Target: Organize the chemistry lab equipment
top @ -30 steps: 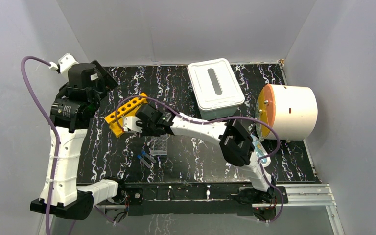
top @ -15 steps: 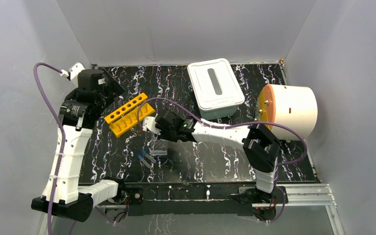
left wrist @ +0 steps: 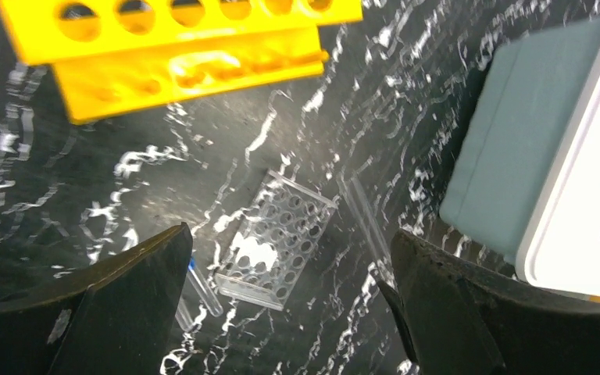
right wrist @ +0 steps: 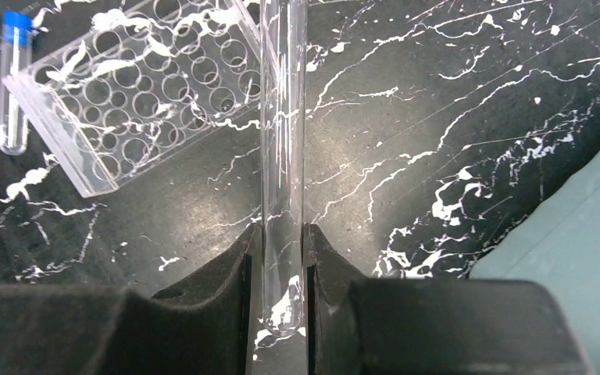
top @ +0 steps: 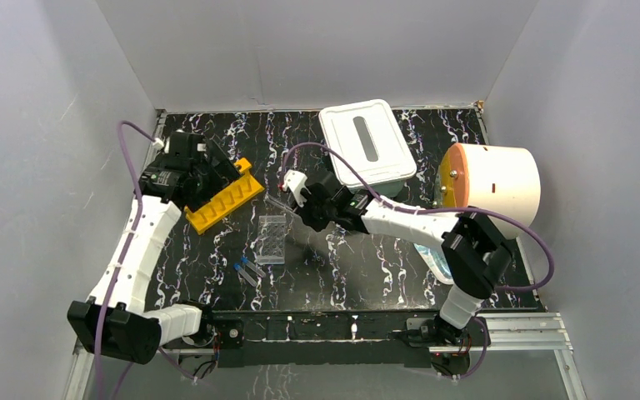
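Taking the clear well plate [top: 272, 239] as the landmark, the yellow-orange test-tube rack [top: 225, 197] lies up and to the left of it, standing upright, so the holes face up and can take a tube. The left gripper [top: 217, 171] hovers over the rack's far end with its jaws spread wide and nothing between them. My guess is that it is on its way to take the free end of the tube in the right gripper.

2 blue-capped tubes [top: 248, 271] lie flat on the black marbled table [top: 342, 267], just beside the plate's near-left corner, waiting to be racked.

Just past the plate's far-right corner, the right gripper [right wrist: 281, 242] pinches 1 clear uncapped test tube [right wrist: 283, 117]. The fingers [right wrist: 230, 266] press on its rounded closed end, so the open end points away. That grip leaves most of the glass free, which would suit feeding it into a rack hole, though the closed end would have to lead.

Farther right of the plate sit a white lidded bin [top: 367, 150] and, beyond it, a white drum with an orange face [top: 492, 190], both well apart from the plate.
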### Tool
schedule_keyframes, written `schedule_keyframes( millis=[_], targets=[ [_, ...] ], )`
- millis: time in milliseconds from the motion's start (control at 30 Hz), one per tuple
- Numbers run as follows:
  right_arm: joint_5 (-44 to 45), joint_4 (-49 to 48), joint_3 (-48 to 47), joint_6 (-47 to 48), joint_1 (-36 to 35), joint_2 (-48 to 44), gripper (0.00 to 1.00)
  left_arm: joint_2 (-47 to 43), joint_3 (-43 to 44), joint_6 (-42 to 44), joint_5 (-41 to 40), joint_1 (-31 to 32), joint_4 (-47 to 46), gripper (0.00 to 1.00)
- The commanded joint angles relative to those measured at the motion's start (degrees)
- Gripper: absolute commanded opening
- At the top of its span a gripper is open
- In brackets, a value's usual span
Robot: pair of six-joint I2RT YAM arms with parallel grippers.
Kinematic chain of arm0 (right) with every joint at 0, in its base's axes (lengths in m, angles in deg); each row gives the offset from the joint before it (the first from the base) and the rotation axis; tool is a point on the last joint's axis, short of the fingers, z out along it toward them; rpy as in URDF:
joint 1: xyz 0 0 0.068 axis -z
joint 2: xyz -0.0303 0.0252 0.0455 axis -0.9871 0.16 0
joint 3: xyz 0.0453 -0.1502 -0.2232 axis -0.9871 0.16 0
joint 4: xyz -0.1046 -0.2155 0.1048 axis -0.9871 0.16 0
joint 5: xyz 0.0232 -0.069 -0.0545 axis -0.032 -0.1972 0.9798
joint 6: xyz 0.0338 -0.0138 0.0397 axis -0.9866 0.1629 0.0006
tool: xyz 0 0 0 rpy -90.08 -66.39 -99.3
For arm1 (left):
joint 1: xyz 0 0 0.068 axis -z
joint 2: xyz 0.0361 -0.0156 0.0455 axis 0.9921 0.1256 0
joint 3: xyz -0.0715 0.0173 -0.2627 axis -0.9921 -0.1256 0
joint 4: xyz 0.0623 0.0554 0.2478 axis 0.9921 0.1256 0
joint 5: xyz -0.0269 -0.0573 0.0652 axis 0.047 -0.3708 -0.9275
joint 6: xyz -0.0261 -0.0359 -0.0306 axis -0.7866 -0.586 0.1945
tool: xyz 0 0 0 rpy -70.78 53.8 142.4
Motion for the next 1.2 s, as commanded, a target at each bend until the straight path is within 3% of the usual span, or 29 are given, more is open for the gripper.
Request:
schedule_keyframes(
  millis=[0,167,400,700,1033,1167],
  targets=[
    [-6.0,-7.3,1.5,-5.3,1.3,-4.0,0.15,0.1,-5.5,-0.6,14.4,0.2,-9.2,0.98],
    [-12.6,-11.1,2.3,-9.4,2.7,-4.9,0.15,-0.7,-12.8,0.3,23.2,0.2,-20.2,0.98],
    [-15.1,-14.8,1.4,-13.0,2.9,-4.0,0.15,-2.3,-20.8,-0.9,28.4,0.2,-29.8,0.93],
    [-18.0,-16.5,0.9,-14.7,3.3,-3.5,0.15,-0.7,-26.8,-6.7,34.8,0.2,-41.0,0.71],
    [-18.2,-17.2,0.4,-15.4,3.5,-2.2,0.15,0.9,-28.3,-8.1,36.8,0.2,-43.1,0.43],
    [-18.3,-17.4,0.1,-15.8,3.6,-1.8,0.15,0.4,-29.2,-9.1,36.6,0.2,-44.2,0.36]
  ],
)
